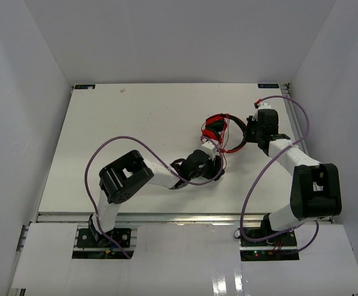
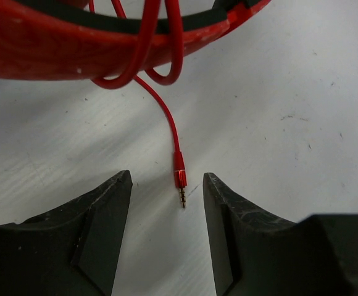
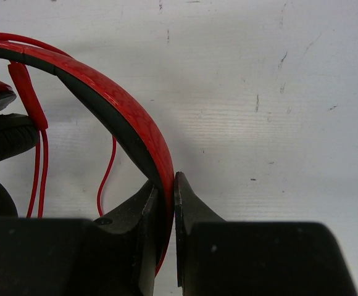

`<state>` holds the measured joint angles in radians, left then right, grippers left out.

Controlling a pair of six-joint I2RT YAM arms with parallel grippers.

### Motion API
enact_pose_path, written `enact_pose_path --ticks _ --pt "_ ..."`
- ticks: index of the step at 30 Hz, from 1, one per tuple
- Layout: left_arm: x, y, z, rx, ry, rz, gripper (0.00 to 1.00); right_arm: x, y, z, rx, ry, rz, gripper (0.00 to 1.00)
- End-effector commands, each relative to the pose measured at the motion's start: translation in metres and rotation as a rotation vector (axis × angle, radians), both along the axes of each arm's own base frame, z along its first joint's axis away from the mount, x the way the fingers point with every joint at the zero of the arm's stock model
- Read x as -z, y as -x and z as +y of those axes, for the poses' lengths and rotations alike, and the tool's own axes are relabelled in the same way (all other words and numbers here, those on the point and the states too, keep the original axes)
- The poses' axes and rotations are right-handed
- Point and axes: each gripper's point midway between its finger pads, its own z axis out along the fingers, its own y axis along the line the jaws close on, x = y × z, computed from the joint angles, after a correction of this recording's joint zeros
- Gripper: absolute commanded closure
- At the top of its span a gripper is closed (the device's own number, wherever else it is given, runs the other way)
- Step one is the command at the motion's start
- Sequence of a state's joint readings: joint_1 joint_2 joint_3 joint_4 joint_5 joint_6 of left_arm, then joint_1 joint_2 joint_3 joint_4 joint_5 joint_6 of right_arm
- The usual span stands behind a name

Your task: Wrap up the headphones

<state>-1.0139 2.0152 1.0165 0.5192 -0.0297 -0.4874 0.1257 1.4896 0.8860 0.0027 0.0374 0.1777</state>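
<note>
Right wrist: your right gripper is clamping the headphones by the band; your left gripper is hanging open, plug lying between its jaws.

a white table stands boxed in by plain white walls. small dark scuffs fleck its top. 2 small dark tabs mark its far corners, and a metal rail runs along the near edge.
</note>
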Motion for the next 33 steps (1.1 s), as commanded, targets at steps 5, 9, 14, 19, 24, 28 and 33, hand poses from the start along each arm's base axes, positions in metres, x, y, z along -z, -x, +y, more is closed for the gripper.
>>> enact_pose_path --ticks 5,9,14,19,24,28,33 --pt "0.002 -0.014 -0.005 -0.07 -0.091 -0.098 0.41 -0.04 -0.014 0.007 0.003 -0.069 -0.133 0.92" --pt "0.004 -0.011 -0.007 -0.073 -0.11 -0.121 0.43 -0.04 -0.014 0.008 0.002 -0.068 -0.132 0.92" --pt "0.01 -0.009 -0.01 -0.086 -0.147 -0.148 0.46 -0.04 -0.013 0.007 0.003 -0.067 -0.132 0.92" --pt "0.017 -0.006 -0.012 -0.117 -0.158 -0.159 0.49 -0.039 -0.012 0.006 0.005 -0.068 -0.13 0.92" --pt "0.021 0.001 -0.022 -0.102 -0.181 -0.176 0.53 -0.04 -0.011 0.006 0.006 -0.068 -0.133 0.92" --pt "0.026 0.003 -0.027 -0.097 -0.225 -0.193 0.57 -0.039 -0.01 0.005 0.006 -0.065 -0.131 0.92" --pt "0.036 0.008 -0.024 -0.095 -0.28 -0.188 0.65 -0.039 -0.008 0.003 0.008 -0.063 -0.132 0.92"
